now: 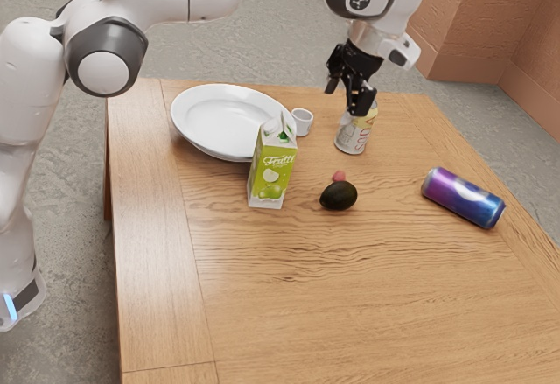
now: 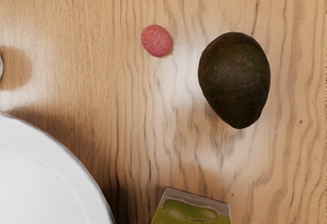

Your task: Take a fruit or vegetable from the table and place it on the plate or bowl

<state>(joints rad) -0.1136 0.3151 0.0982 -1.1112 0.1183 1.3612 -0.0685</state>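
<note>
The open, empty hand point(image 1: 353, 95) hangs just above the can point(image 1: 355, 132) and could topple it reaching for the avocado point(image 1: 338, 195).

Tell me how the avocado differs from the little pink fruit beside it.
The avocado is dark green, almost black; the small fruit is pink. The avocado is far larger than the small fruit. The avocado is egg-shaped; the small fruit is nearly round. Both lie on the wooden table, close together but apart, neither on the plate.
</note>
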